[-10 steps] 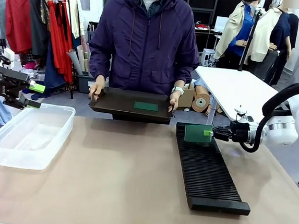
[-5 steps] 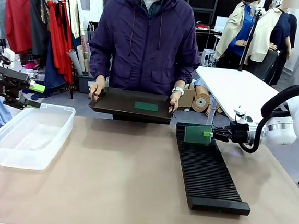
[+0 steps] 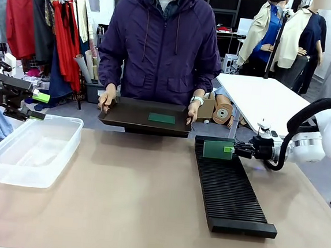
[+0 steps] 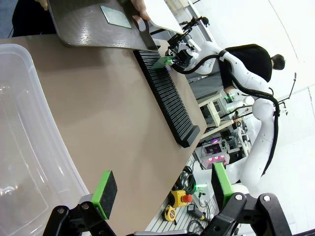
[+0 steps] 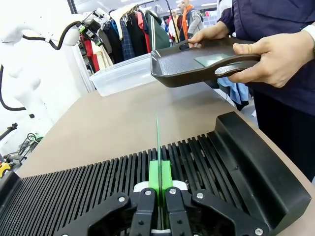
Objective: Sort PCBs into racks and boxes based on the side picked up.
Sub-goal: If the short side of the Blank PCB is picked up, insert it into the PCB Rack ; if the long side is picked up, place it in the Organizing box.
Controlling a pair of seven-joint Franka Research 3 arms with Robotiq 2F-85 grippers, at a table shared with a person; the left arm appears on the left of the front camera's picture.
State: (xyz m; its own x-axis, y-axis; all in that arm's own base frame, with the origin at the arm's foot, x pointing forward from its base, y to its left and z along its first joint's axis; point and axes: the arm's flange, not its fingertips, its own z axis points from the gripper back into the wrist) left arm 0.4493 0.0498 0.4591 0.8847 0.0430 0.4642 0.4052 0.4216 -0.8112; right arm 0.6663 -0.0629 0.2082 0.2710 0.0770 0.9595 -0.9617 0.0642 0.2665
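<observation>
My right gripper is shut on a green PCB, held upright on edge over the far end of the long black slotted rack. In the right wrist view the PCB shows edge-on between the shut fingers, lined up with a slot of the rack; I cannot tell whether it sits in the slot. Another PCB lies on the dark brown tray that a person holds with both hands. My left gripper hangs open and empty above the far end of the clear box.
The person stands at the far edge of the table behind the tray. The box sits at the table's left, the rack at the right, with bare tabletop between them. A white table stands behind on the right.
The right arm has shifted slightly, and the held PCB has edged a little left and down over the rack. The left arm and the person's tray have not moved.
</observation>
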